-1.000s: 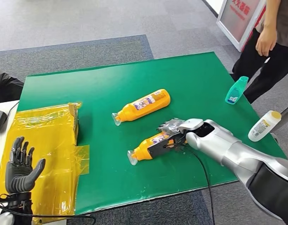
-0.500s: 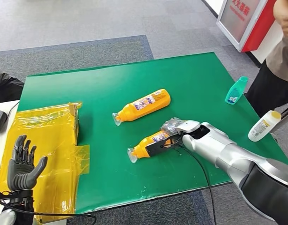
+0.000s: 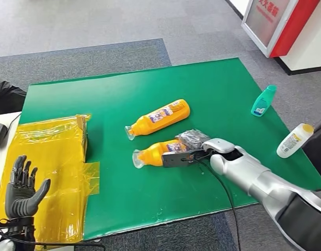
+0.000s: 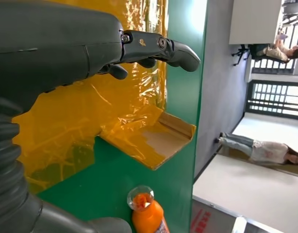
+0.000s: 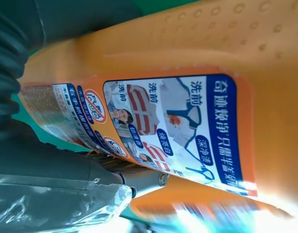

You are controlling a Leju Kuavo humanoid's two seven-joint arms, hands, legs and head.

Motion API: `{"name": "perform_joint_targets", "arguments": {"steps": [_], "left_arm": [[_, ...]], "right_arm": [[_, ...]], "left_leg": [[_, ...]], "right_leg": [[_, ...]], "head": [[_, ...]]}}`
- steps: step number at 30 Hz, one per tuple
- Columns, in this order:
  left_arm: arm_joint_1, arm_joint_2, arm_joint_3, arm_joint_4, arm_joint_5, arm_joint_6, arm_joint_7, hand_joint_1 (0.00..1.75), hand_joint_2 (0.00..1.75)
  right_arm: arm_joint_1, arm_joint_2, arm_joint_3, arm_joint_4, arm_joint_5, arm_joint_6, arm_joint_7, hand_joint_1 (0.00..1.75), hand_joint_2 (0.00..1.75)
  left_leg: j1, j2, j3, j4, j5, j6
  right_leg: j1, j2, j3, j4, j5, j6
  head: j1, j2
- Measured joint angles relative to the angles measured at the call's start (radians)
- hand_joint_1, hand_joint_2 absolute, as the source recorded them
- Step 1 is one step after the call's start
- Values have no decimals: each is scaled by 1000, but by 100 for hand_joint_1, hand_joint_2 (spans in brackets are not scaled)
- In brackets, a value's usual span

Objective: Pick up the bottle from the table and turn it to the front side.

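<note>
Head view, centre frame: my right hand [image 3: 190,152] clamps the near bottle [image 3: 157,153], already slightly off the tabletop [image 3: 111,99]; the turn remains. Left hand [image 3: 21,188] idles, fingers apart.

Right hand [image 3: 190,151] grips the near orange bottle [image 3: 153,155] just above the green table [image 3: 111,99]; the second orange bottle [image 3: 159,117] lies just beyond, narrow gap btwn them. Wide bare green beyond and in front. Right edge: teal bottle [image 3: 264,100] and white bottle [image 3: 295,139], well apart. Left: yellow-wrapped box [image 3: 52,151]; left hand [image 3: 22,188] hovers over it, prob. not touching.
</note>
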Motion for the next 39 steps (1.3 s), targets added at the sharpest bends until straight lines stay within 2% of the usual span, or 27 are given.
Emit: {"name": "perform_joint_targets", "arguments": {"steps": [6, 13, 20, 27, 33, 39], "left_arm": [[15, -3, 14, -31, -21, -13, -6, 0, 175], [-10, 4, 8, -46, -60, -21, -23, 0, 175], [-72, 33, -28, -44, -73, -65, -23, 0, 175], [-227, 109, -137, -5, -105, -167, -12, 0, 175], [-314, 139, -208, 20, -102, -213, -6, 0, 175], [-355, 153, -253, 36, -94, -240, -3, 0, 175]], "right_arm": [[153, 7, -216, -262, -53, -79, -59, 175, 175], [215, 85, -354, -437, -155, -65, -93, 175, 175], [209, 150, -378, -466, -181, -43, -91, 175, 175], [151, 224, -367, -403, -222, -21, -88, 175, 175], [129, 258, -358, -342, -230, -13, -86, 175, 175], [125, 273, -349, -304, -230, -13, -85, 175, 175]], "left_leg": [[0, -1, -2, 0, 0, 0], [0, -1, -2, 0, 1, -1], [0, -1, -3, 0, 1, -1], [1, -1, -3, 0, 3, -3], [1, -1, -4, 0, 4, -2], [1, -1, -5, 0, 4, -2]], "right_leg": [[1, -1, -2, 0, 0, -1], [1, -1, -2, 0, 0, -1], [1, -1, -2, 0, 0, -1], [1, -1, -3, 0, 2, -1], [1, -1, -4, 0, 2, -1], [1, -1, -5, 0, 2, -1]], "head": [[0, 0], [0, 0], [0, 0], [0, 0], [0, 0], [0, 0]]}}
